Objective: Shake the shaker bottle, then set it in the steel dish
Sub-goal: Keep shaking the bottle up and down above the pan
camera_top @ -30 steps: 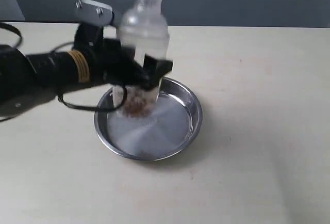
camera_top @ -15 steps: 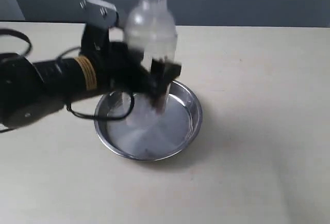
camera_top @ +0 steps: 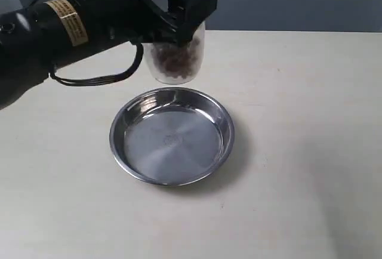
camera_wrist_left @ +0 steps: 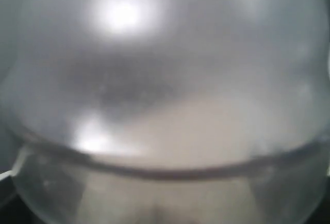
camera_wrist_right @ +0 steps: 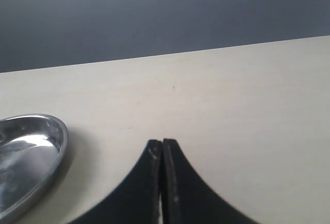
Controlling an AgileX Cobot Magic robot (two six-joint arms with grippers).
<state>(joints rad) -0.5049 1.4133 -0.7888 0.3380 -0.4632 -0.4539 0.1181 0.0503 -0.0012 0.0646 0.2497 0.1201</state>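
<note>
In the exterior view my left gripper point(camera_top: 179, 17) is shut on the clear shaker bottle point(camera_top: 174, 56) and holds it in the air above the far rim of the steel dish point(camera_top: 172, 136). Brown granules fill the bottle's lower end; its top is cut off by the picture's edge. The dish lies flat on the table with nothing in it. The bottle's blurred clear wall point(camera_wrist_left: 165, 100) fills the left wrist view and hides the fingers. In the right wrist view my right gripper point(camera_wrist_right: 162, 144) is shut on nothing, low over the table, with the dish's rim point(camera_wrist_right: 62, 139) off to one side.
The pale table top point(camera_top: 298, 151) stretches around the dish, with a dark wall behind it. My left arm point(camera_top: 59, 26) and its black cable point(camera_top: 95, 80) hang over the table's far left.
The left gripper has lifted the bottle up out of the dish. The granules have shifted inside it. The dish has not moved.
</note>
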